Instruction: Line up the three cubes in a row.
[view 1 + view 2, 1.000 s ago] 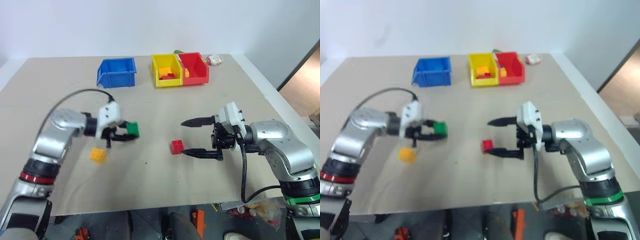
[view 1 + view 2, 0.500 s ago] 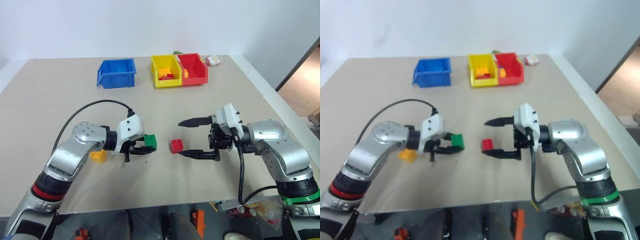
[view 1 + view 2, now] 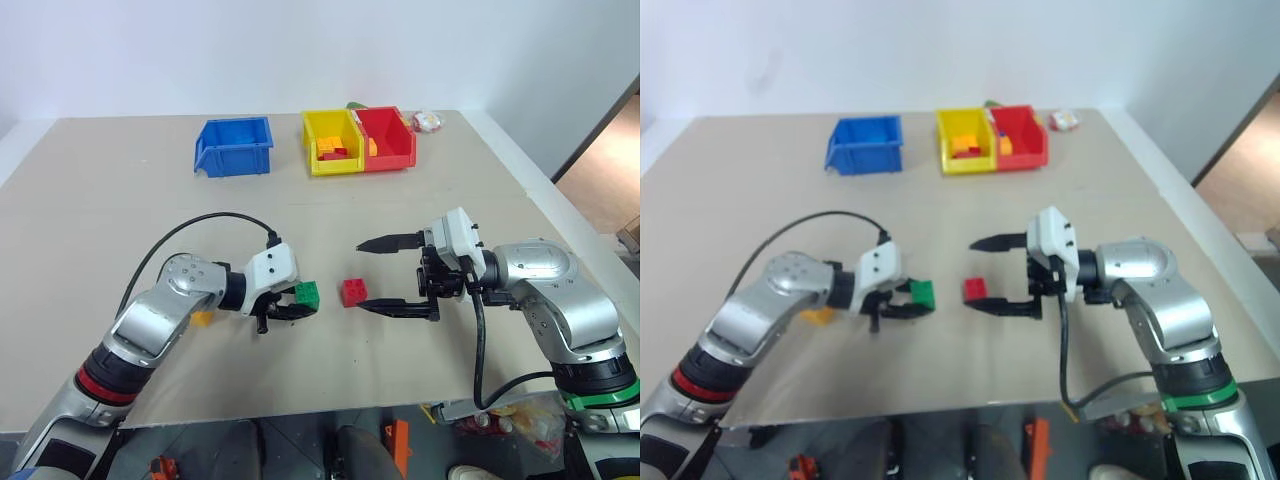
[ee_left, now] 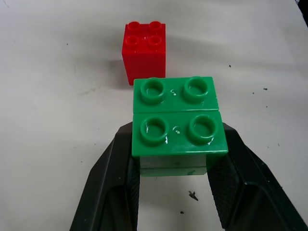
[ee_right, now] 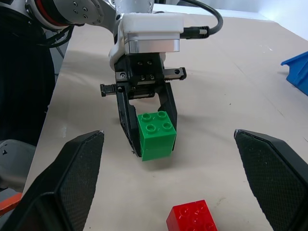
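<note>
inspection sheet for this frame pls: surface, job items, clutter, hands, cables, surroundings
Surface: beige table, bare between the items.
Job's things: green cube held by the left hand, close to the left of the red cube, with a gap between them. Red cube stands studs up on the table. Yellow-orange cube lies behind the left arm, partly hidden.
Clutter: blue bin, yellow bin and red bin at the far edge; the yellow one holds small bricks. A small white object lies beside the red bin.
Hands: left hand shut on the green cube; right hand open, just right of the red cube.
Cables: black cable arcs over the left arm; another hangs from the right arm.
Surroundings: white wall behind.
</note>
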